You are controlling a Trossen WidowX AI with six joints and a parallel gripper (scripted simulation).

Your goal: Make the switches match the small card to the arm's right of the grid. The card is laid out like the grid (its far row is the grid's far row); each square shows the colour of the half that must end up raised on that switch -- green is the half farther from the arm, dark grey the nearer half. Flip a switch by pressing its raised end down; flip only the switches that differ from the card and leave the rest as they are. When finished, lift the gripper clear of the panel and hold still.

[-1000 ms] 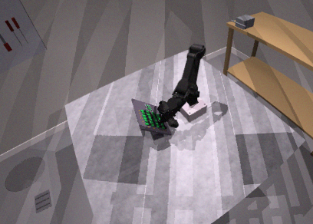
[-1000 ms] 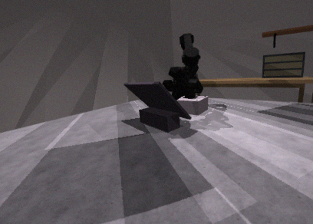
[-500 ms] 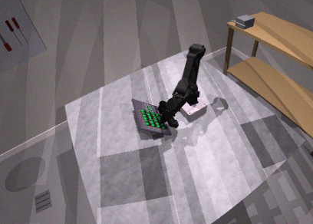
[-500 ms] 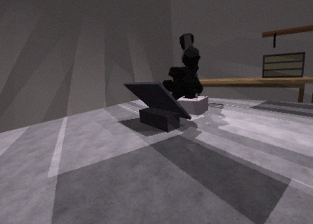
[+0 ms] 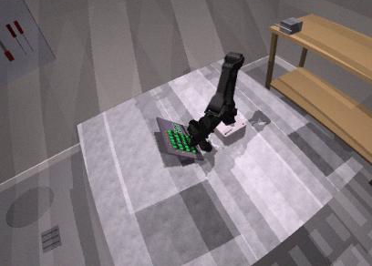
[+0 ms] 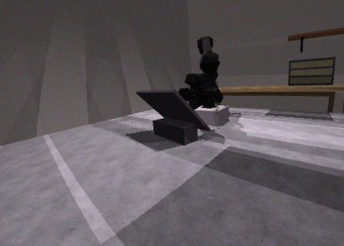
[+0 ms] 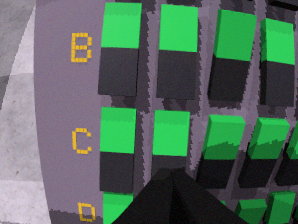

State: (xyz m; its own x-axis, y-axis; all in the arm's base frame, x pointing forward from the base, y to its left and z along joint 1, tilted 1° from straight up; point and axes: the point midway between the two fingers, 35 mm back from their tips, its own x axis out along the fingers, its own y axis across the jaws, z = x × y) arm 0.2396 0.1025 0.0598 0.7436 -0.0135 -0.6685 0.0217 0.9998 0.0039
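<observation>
The tilted purple panel (image 5: 162,124) (image 6: 162,103) (image 7: 57,105) carries rows of rocker switches, each with a green far half and a dark near half. Parts of rows B, C and D show in the wrist view. My gripper (image 5: 191,144) (image 7: 169,179) is shut and empty. Its tips overlap the dark half of the second switch (image 7: 171,134) from the left in row C; contact cannot be told. It hides parts of row D. The small card (image 5: 177,127) shows at the panel's upper side in the top view, too small to read. The switch faces are hidden in the exterior view.
A dark block (image 6: 174,131) supports the panel from below. The arm stands by a pale box (image 5: 232,129) (image 6: 214,115) to the panel's right in the top view. A wooden shelf (image 5: 319,42) stands beyond the table.
</observation>
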